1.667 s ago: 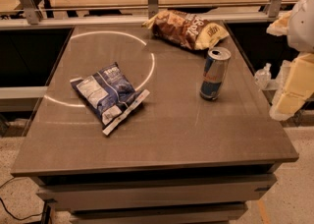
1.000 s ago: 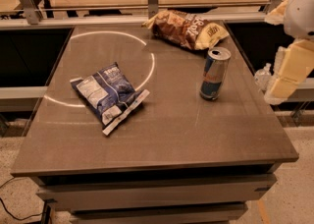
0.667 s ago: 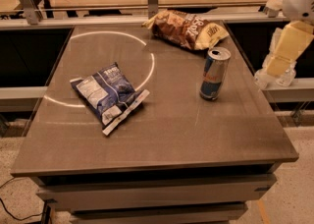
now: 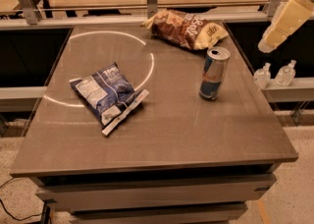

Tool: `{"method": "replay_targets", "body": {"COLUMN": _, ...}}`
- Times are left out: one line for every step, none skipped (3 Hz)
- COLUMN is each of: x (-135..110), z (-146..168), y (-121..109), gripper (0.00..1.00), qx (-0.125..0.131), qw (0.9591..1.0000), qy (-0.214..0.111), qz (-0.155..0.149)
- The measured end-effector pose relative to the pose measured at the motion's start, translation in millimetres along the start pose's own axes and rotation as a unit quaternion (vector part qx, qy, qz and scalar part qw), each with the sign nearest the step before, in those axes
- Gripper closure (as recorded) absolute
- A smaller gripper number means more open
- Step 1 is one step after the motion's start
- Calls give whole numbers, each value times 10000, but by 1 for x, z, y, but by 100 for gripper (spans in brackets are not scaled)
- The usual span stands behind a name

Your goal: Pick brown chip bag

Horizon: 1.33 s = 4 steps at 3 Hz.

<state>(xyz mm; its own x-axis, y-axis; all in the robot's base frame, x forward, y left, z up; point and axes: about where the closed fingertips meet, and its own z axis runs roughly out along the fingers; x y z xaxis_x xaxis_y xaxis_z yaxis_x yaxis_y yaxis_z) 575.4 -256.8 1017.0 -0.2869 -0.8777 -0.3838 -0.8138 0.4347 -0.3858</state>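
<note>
The brown chip bag (image 4: 186,28) lies on its side at the far edge of the grey table (image 4: 162,139), dark brown with yellow ends and white lettering. My gripper (image 4: 269,44) hangs in the air at the upper right, beyond the table's right edge, to the right of the bag and apart from it. It is cream-coloured and points down and left. It holds nothing that I can see.
A blue and silver can (image 4: 214,73) stands upright just in front of the brown bag. A blue-and-white chip bag (image 4: 105,95) lies at the left middle. Two small bottles (image 4: 274,75) stand on a ledge to the right. A desk with clutter runs behind the table.
My gripper has risen from beside the table's right edge, level with the can, to higher up and farther back. The bags and the can have not moved.
</note>
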Motion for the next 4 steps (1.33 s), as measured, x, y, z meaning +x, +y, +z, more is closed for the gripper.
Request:
{"method": "replay_targets", "body": {"x": 4, "z": 9, "y": -19, "gripper": 0, "qx": 584, "qw": 9971, "qy": -227, "qz": 431}}
{"method": "replay_targets", "body": {"x": 0, "z": 35, "y": -39, "gripper": 0, "qx": 976, "qw": 9895, "qy": -544, "qz": 914}}
{"method": "replay_targets", "body": {"x": 1, "z": 64, "y": -52, "gripper": 0, "qx": 1029, "qw": 9826, "qy": -730, "qz": 1363}}
{"method": "replay_targets", "body": {"x": 3, "z": 94, "y": -61, "gripper": 0, "qx": 831, "qw": 9800, "qy": -859, "qz": 1589}}
